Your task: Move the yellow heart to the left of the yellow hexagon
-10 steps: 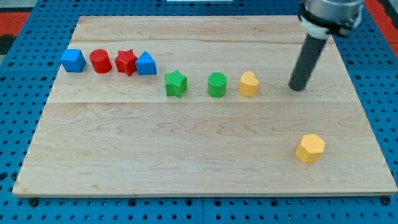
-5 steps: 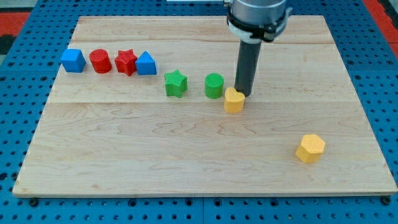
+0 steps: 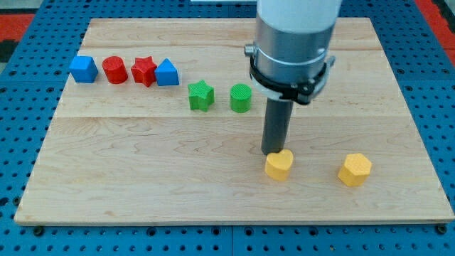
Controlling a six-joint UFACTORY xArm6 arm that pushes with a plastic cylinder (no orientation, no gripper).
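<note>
My tip (image 3: 273, 153) stands on the wooden board (image 3: 142, 178), in the lower right part of it, and it touches the upper edge of the yellow heart (image 3: 279, 165). The heart lies just below the tip, toward the view's bottom. The rod has no pincer at all, it is only a straight dark bar under a wide grey cylinder, so there is nothing to be wide, narrow or holding.

The yellow hexagon (image 3: 354, 170) lies to the view's right of the heart, at almost the same height in the view. The two yellow blocks are near each other but clearly apart, with bare wood between them.

The other blocks are all higher in the view. The green cylinder (image 3: 241, 98) is above and to the left of the tip, well apart from it, and the green star (image 3: 201, 95) stands just beside this cylinder on its left. Further to the view's left there is a row of four blocks close together: a blue cube (image 3: 84, 69), a red cylinder (image 3: 114, 70), a red star (image 3: 143, 70) and a second blue block (image 3: 167, 72) with a pointed top; the red star seems to touch this last one
</note>
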